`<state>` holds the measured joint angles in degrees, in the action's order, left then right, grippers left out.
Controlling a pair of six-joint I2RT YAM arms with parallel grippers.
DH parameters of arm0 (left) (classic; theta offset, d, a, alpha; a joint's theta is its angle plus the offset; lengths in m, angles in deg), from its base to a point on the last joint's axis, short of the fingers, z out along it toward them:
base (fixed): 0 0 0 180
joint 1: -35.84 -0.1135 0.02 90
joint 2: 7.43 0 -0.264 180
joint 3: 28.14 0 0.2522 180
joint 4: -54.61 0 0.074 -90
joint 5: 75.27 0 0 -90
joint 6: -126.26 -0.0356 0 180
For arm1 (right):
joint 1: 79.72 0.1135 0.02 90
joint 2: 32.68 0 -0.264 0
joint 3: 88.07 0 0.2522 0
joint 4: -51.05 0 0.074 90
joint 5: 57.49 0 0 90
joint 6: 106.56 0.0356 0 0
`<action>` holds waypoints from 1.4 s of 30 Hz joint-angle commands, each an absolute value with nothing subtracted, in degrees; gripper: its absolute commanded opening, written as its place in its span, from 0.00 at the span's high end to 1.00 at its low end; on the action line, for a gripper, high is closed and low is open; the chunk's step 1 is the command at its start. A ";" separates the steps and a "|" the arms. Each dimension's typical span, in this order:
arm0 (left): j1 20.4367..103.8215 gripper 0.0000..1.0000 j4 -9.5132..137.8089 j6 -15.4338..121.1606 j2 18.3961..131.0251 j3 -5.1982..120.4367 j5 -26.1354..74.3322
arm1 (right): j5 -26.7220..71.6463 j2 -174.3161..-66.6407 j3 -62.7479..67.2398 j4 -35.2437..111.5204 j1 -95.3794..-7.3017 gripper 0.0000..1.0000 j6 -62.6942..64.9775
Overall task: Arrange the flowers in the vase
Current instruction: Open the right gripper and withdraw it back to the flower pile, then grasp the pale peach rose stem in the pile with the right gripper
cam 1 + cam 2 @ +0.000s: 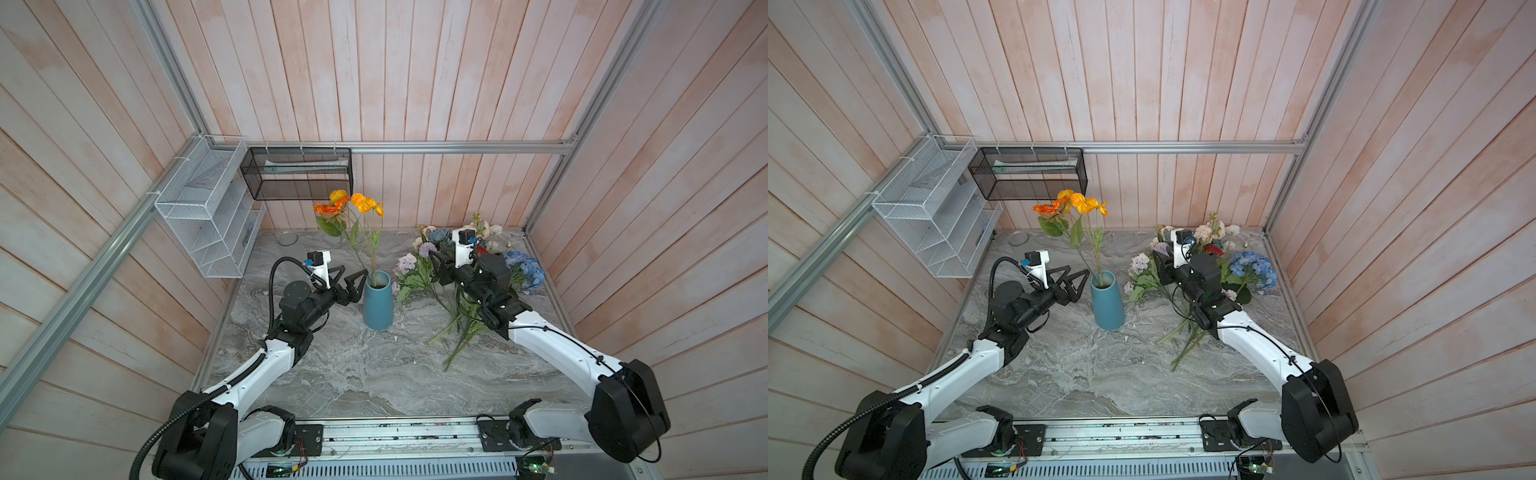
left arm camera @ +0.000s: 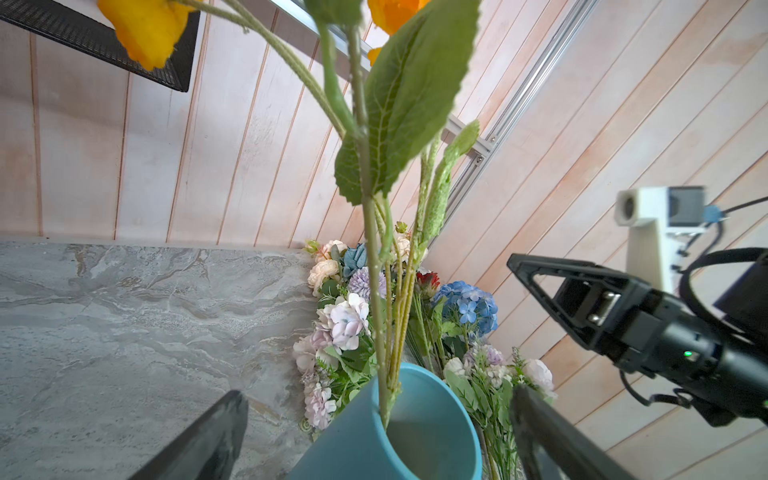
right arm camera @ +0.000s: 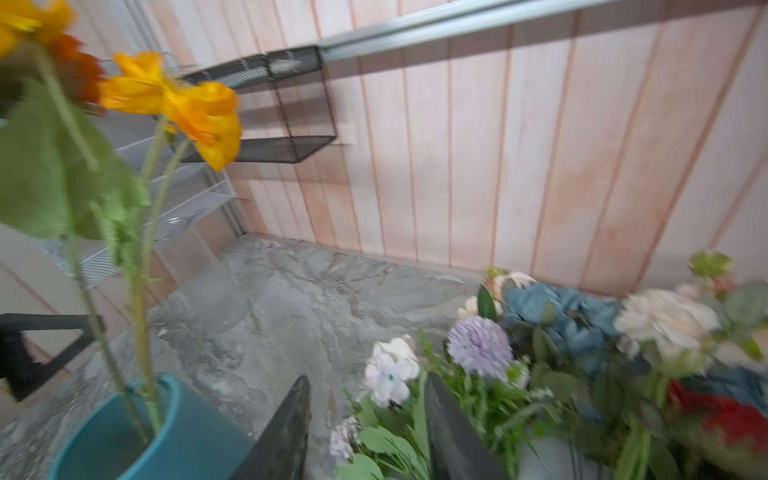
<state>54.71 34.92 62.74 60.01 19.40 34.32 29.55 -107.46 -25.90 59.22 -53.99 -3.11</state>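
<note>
Both agape — L gripper [image 1: 360, 285] beside vase [image 1: 378, 307], R gripper [image 3: 368, 399] over loose flowers [image 1: 407, 264].

The left arm [image 1: 266, 363] reaches forward and inward from its base, elbow raised and forearm nearly level. The left gripper [image 1: 355, 271] points toward the middle of the scene, its two triangular fingers [image 2: 208, 440] spread wide with nothing clamped between them. The right arm [image 1: 557, 351] stretches farther toward the back with its wrist nearly level, and the right gripper [image 3: 369, 378] aims toward the back left, its jaws standing partly apart in a blurred right wrist view, gripping nothing that shows.
</note>
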 commanded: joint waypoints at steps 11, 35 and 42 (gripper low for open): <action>54.91 0.00 33.04 59.92 59.01 15.66 28.69 | 25.08 -119.68 -24.07 49.27 -64.44 0.58 12.81; 54.92 0.00 34.70 58.28 57.96 15.81 28.88 | 26.45 -137.29 -15.68 48.34 -69.34 0.70 15.48; 54.93 0.00 34.88 58.71 57.34 15.81 28.86 | 26.33 -138.76 -15.06 48.57 -69.61 0.79 15.62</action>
<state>54.71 34.74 59.37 58.85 15.70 29.21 26.60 -137.69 -16.70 48.88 -69.18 15.45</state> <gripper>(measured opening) 0.998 0.221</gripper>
